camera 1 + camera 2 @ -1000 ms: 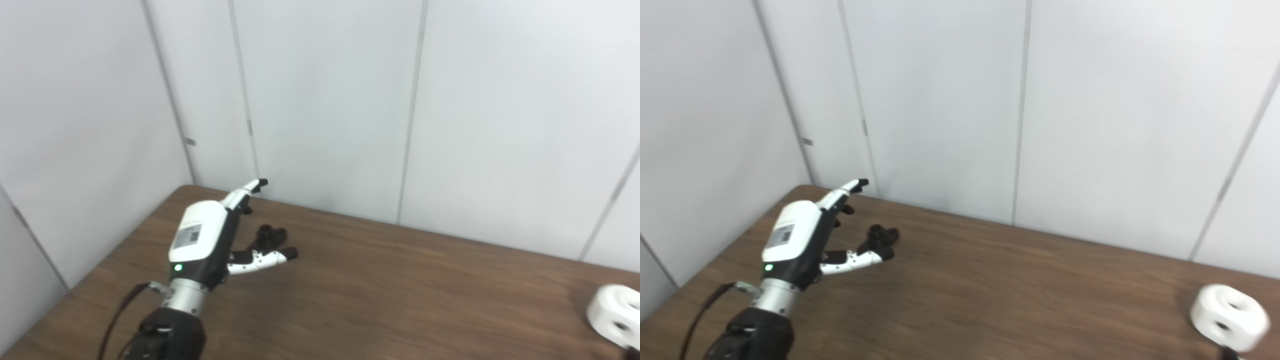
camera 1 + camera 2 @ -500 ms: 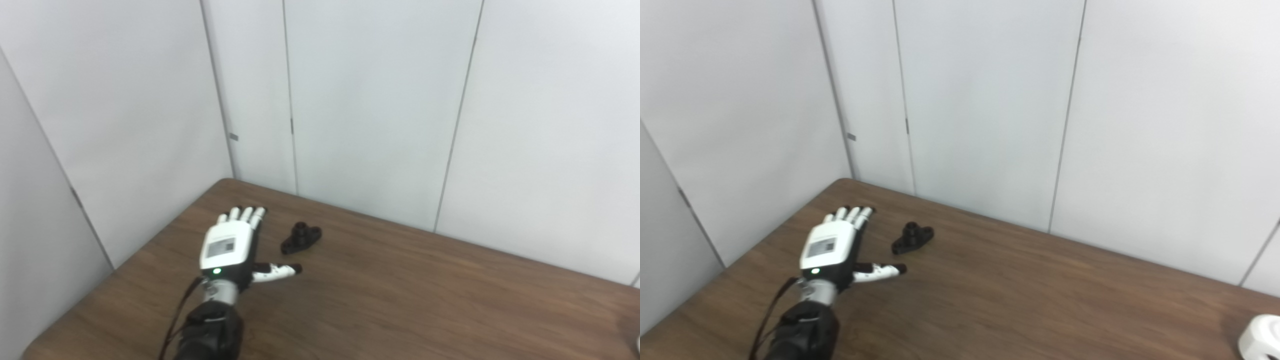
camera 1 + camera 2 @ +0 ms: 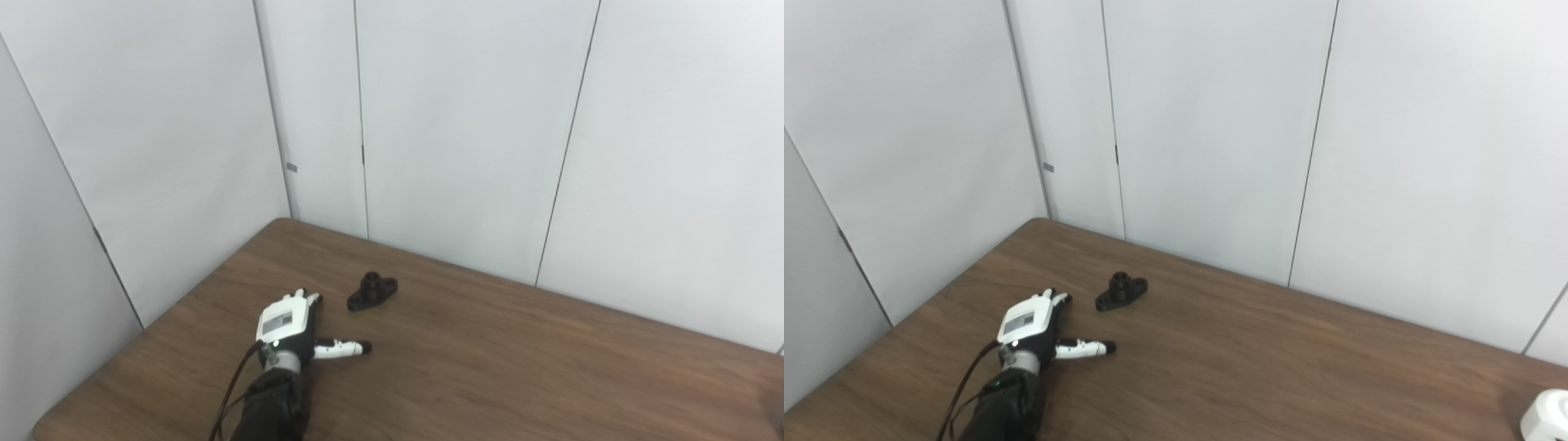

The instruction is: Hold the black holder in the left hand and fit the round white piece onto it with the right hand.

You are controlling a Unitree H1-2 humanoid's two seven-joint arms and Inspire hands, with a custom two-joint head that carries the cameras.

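Observation:
The black holder (image 3: 372, 291) lies flat on the brown table (image 3: 490, 355) near the far left corner; it also shows in the right eye view (image 3: 1121, 292). My left hand (image 3: 289, 323) is open and empty, palm down low over the table, thumb pointing right. It is a short way in front and to the left of the holder, not touching it. The round white piece (image 3: 1546, 416) shows only partly at the bottom right edge of the right eye view. My right hand is out of view.
White wall panels (image 3: 465, 122) close off the table's far and left sides. The table's left edge (image 3: 153, 324) runs close beside my left arm. A black cable (image 3: 229, 392) hangs along the left forearm.
The camera has swung left and pulled back, so the white piece has slid toward the right edge. My left hand has dropped lower and nearer to me, away from the holder, staying open.

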